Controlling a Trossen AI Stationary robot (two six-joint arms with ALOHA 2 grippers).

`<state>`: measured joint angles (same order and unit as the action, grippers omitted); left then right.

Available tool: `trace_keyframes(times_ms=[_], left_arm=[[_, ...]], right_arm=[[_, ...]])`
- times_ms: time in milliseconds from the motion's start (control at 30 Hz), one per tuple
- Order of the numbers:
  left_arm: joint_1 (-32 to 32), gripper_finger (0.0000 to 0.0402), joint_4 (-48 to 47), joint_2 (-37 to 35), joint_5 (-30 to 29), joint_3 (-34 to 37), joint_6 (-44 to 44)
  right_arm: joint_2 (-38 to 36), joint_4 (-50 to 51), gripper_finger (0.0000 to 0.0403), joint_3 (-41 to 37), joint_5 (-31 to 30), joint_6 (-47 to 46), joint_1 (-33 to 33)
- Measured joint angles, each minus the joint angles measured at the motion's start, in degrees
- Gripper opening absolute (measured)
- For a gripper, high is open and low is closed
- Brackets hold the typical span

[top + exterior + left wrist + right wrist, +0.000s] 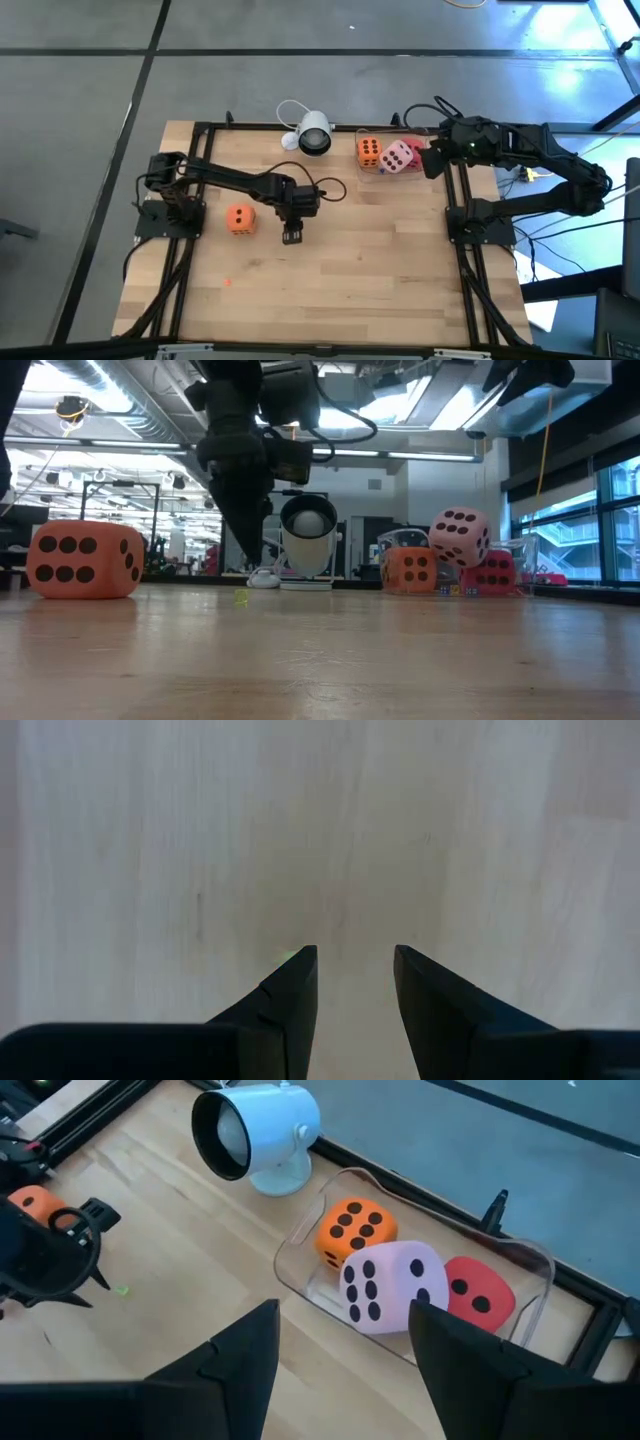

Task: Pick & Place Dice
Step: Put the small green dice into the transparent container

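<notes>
An orange die (pixel 240 218) (pixel 85 561) rests flat on the wood to the left of my left gripper (pixel 292 236) (pixel 355 965), which points down at bare table, open, holding nothing. A second orange die (pixel 369 151) (pixel 352 1230), a pink die (pixel 398 156) (pixel 390 1287) and a red die (pixel 478 1293) sit in a clear tray (pixel 310 1270) at the far right. The pink die rests tilted on the others. My right gripper (pixel 432 160) (pixel 345 1330) hovers open beside that tray.
A white round lamp with a black inside (pixel 312 134) (pixel 255 1130) stands at the far edge, left of the tray. Black rails (pixel 455 240) run along both table sides. A tiny green speck (pixel 121 1290) lies on the wood.
</notes>
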<state>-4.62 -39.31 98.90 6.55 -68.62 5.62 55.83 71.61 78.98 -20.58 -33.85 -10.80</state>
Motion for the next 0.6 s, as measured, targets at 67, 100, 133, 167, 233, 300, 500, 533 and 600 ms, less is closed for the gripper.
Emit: trace_keyframes(times_ms=[67, 100, 133, 167, 233, 300, 500, 533, 600], left_arm=[[0.03, 0.0130, -0.17, 0.02, -1.78, 0.00, 0.17], [0.02, 0.0130, -0.18, 0.02, -2.12, 0.00, 0.18], [0.02, 0.0130, -0.18, 0.02, -2.17, 0.00, 0.20], [0.01, 0.0130, -0.20, 0.02, -2.21, 0.00, 0.51], [0.00, 0.0130, -0.24, 0.02, -1.96, 0.00, 1.04], [0.00, 0.0136, -0.33, 0.02, -1.70, 0.00, 1.07], [0.06, 0.0174, -1.38, 1.91, -1.41, 0.00, 2.14], [0.09, 0.0180, -1.49, 2.57, -1.29, 0.00, 2.40], [0.09, 0.0192, -1.88, 3.74, -1.50, 0.02, 3.52]], right_arm=[[0.00, 0.00, 0.0221, 0.00, -0.01, 0.22, 0.40], [0.00, 0.00, 0.0221, 0.00, -0.02, 0.24, 0.56], [0.00, 0.00, 0.0221, 0.00, -0.01, 0.25, 0.73], [0.00, 0.00, 0.0221, 0.00, -0.01, 0.42, 0.88], [0.00, 0.00, 0.0221, 0.00, -0.02, 1.29, 1.06], [0.00, 0.00, 0.0221, 0.00, -0.02, 1.33, 1.25], [0.00, -0.02, 0.0221, 0.00, -0.37, 1.70, 1.28], [0.00, 0.00, 0.0221, 0.00, -0.70, 1.68, 1.28], [0.00, -0.02, 0.0221, 0.00, -1.27, 1.80, 1.28]])
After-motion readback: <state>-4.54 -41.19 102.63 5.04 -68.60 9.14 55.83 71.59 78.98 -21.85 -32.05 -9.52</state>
